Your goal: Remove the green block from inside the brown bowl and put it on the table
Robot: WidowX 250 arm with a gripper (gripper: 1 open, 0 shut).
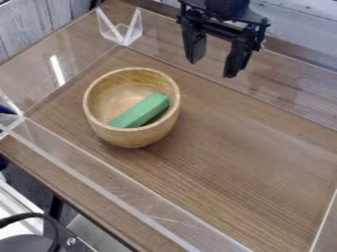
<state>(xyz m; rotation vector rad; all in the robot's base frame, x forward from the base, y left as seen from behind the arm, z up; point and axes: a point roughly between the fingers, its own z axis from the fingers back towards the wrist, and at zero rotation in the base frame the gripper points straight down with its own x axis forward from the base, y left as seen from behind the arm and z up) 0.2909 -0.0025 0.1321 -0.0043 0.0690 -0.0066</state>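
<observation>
Gripper (215, 57): hanging over the table (250, 148), fingers standing apart and empty, well apart from the brown bowl (132, 106). Green block (140, 111): lying slanted inside the bowl, probably leaning on its wall. Risk: descending fingers are liable to strike the thick rim, tipping the bowl.

Grey paneled wall (33, 25) at upper left, glare on clear acrylic walls (79, 182), dark clutter below.
</observation>
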